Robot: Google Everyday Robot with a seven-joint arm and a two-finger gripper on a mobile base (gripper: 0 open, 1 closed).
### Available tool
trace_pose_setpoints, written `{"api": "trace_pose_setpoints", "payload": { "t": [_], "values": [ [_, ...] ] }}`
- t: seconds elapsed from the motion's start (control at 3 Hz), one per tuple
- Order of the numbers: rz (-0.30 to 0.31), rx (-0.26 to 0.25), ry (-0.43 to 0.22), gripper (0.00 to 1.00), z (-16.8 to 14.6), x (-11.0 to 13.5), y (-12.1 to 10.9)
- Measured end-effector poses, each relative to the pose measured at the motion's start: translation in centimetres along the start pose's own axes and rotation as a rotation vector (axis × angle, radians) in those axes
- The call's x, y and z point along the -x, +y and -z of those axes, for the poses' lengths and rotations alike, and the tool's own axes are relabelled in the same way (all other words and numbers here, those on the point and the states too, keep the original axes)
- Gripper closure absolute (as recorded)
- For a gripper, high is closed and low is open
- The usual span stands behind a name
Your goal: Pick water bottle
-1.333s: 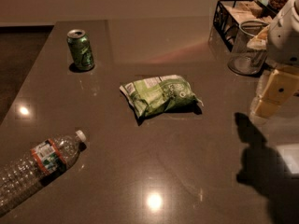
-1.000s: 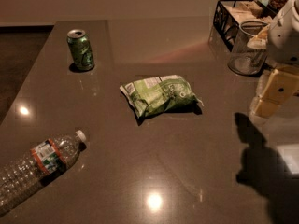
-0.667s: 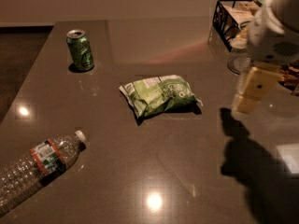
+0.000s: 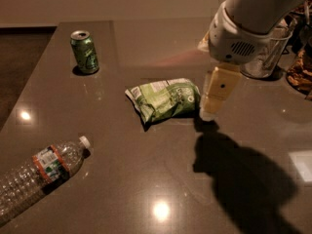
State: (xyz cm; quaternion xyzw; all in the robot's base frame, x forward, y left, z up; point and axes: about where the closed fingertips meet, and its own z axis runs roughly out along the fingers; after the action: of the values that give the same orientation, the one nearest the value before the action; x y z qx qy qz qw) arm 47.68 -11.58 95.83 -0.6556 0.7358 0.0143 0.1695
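Observation:
The water bottle is clear ribbed plastic with a white cap and a red-and-teal label. It lies on its side at the front left of the brown table, cap pointing up and right. My gripper hangs from the white arm at the centre right, just right of a green chip bag. It is far to the right of the bottle and holds nothing that I can see.
A green soda can stands upright at the back left. A clear glass jar stands at the back right, partly behind the arm. Dark objects lie at the far right edge. The table's left edge runs near the bottle.
The arm and gripper have swung left from the right edge toward the table's centre, beside the chip bag. The bottle, can and bag have not moved.

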Motion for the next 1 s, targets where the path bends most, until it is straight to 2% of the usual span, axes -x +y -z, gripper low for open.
{"api": "trace_pose_setpoints", "payload": {
  "t": [0.67,1.0],
  "values": [
    [0.129,0.071,-0.11,0.0,-3.2,8.8,1.0],
    [0.202,0.109,-0.138,0.0,-4.8,12.2,2.7]
  ]
}}
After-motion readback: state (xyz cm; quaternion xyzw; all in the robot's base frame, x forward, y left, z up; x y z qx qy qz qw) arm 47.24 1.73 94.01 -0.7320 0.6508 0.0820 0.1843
